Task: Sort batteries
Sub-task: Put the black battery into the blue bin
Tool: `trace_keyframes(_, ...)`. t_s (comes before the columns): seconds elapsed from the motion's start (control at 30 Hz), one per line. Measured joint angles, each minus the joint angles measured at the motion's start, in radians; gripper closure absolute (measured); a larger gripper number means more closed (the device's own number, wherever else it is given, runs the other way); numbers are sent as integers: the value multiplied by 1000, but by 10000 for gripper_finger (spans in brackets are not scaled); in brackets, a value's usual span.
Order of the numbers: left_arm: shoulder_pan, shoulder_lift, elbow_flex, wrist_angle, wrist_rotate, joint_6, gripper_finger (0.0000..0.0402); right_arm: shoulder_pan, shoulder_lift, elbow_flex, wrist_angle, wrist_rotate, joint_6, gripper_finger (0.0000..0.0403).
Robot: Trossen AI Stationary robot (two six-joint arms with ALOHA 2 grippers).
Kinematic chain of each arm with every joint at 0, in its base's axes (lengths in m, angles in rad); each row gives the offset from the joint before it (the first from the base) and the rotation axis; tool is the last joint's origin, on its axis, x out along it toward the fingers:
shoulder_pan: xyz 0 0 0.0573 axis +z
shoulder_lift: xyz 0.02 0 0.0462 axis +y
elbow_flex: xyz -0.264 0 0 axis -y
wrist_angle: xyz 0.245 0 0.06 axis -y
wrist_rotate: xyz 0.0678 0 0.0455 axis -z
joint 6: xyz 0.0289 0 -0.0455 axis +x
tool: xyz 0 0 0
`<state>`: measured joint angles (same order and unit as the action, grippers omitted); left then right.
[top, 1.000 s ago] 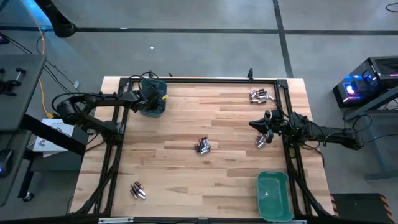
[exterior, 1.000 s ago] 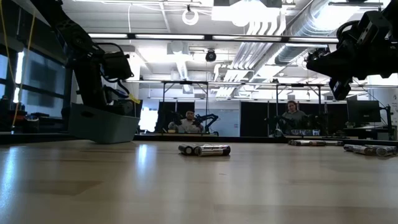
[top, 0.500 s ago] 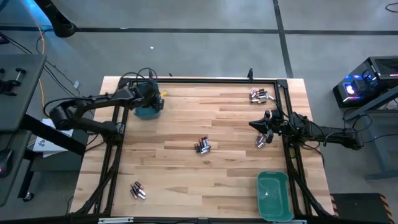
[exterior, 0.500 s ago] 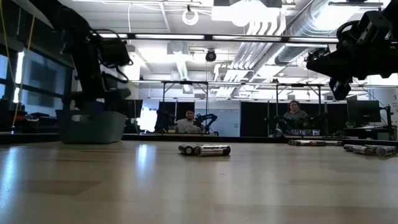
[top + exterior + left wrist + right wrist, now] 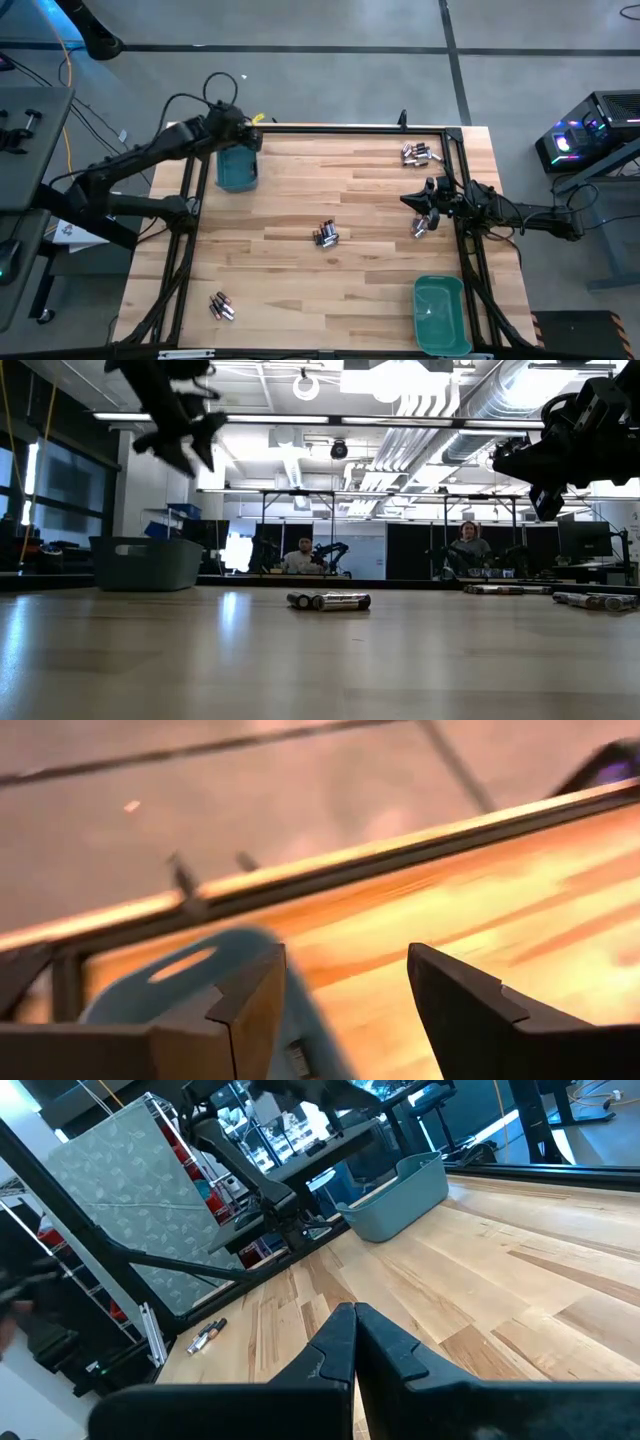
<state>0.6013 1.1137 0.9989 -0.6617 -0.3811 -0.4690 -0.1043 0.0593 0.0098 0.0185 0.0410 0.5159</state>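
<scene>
On the wooden worktop (image 5: 300,270), bin (image 5: 237,168) just set down at far left corner, left hand (image 5: 243,131) lifted off apart, right hand (image 5: 428,200) together near right edge, batteries (image 5: 326,235) still scattered, unsorted.

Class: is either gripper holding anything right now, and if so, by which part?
Nothing. The left gripper is open above the bin; the right gripper is shut empty.

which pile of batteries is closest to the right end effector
The small battery cluster at the table's right edge, just below the right end effector in the high view. The other three piles, at top right, centre and bottom left, lie farther off.
</scene>
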Motion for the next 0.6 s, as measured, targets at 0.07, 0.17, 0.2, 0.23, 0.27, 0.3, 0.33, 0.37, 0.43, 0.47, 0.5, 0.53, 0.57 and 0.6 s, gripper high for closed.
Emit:
trace_keyframes(0.07, -62, -1, 35, 2, 2, -15, 199, 0, 0, 0, 0, 0, 0, 402)
trace_keyframes(0.17, -186, 8, 56, 1, 3, -59, 199, 0, 0, 0, 0, 0, 0, 402)
trace_keyframes(0.2, -234, 16, 58, 2, 3, -81, 200, 0, 0, 0, 0, 0, 0, 402)
trace_keyframes(0.23, -283, 27, 58, 0, 3, -108, 201, 0, 0, 0, 0, 0, 0, 402)
trace_keyframes(0.27, -335, 43, 58, -2, 4, -135, 203, 0, 0, 0, 0, 0, 0, 402)
trace_keyframes(0.3, -383, 61, 58, -1, 5, -162, 206, 0, 0, 0, 0, 0, 0, 402)
trace_keyframes(0.33, -433, 82, 58, -1, 6, -192, 209, 0, 0, 0, 0, 0, 0, 402)
trace_keyframes(0.37, -480, 105, 58, -2, 6, -219, 213, 0, 0, 0, 0, 0, 0, 402)
trace_keyframes(0.43, -562, 151, 58, -2, 16, -272, 222, 0, 0, 0, 0, 0, 0, 402)
trace_keyframes(0.47, -598, 176, 58, -5, 30, -309, 226, 0, 0, 0, 0, 0, 0, 402)
trace_keyframes(0.5, -628, 202, 58, -6, 51, -362, 229, 0, 0, 0, 0, 0, 0, 402)
trace_keyframes(0.53, -654, 228, 58, -6, 78, -428, 232, 0, 0, 0, 0, 0, 0, 402)
trace_keyframes(0.57, -675, 254, 58, -11, 110, -492, 235, 0, 0, 0, 0, 0, 0, 402)
trace_keyframes(0.6, -693, 281, 58, -28, 145, -565, 236, 0, 0, 0, 0, 0, 0, 402)
